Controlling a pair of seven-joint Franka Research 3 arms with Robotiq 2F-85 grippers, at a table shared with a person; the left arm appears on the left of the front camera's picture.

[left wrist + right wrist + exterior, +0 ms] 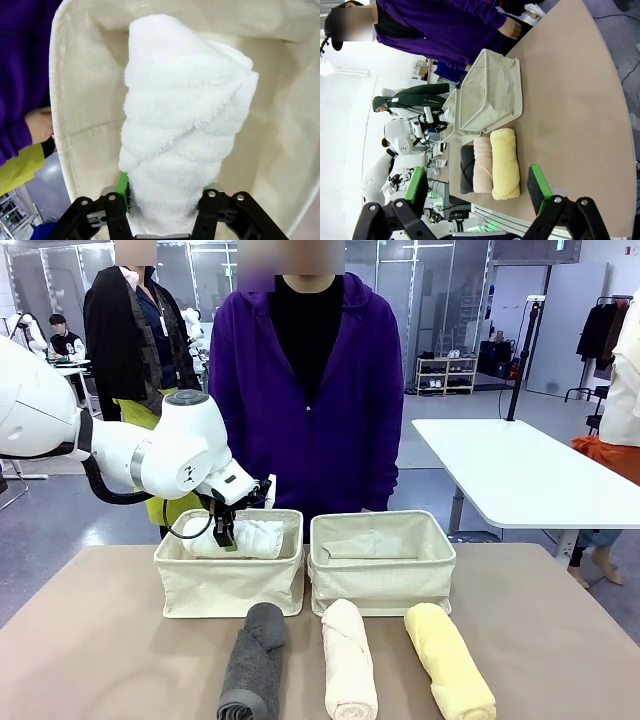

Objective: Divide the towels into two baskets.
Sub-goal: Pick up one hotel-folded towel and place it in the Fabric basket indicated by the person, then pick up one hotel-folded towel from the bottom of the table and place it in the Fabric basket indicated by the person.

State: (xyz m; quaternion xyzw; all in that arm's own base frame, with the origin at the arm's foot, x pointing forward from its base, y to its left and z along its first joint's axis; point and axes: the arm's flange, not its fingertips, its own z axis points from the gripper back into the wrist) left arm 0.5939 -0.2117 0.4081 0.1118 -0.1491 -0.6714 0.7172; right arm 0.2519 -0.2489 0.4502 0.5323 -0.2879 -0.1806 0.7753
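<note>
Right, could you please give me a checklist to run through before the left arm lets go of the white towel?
1. Left jaws shut on the white towel: ok, a green pad presses its near end.
2. White towel inside the left basket: ok, the canvas walls surround it in the left wrist view.
3. White towel resting on the basket floor: cannot tell.
4. Person's hand out of the left basket: ok, it is outside the wall.
5. Right jaws open and back from the table: ok.
6. Dark grey towel, pink towel and yellow towel lying in front of the baskets: ok.
</note>
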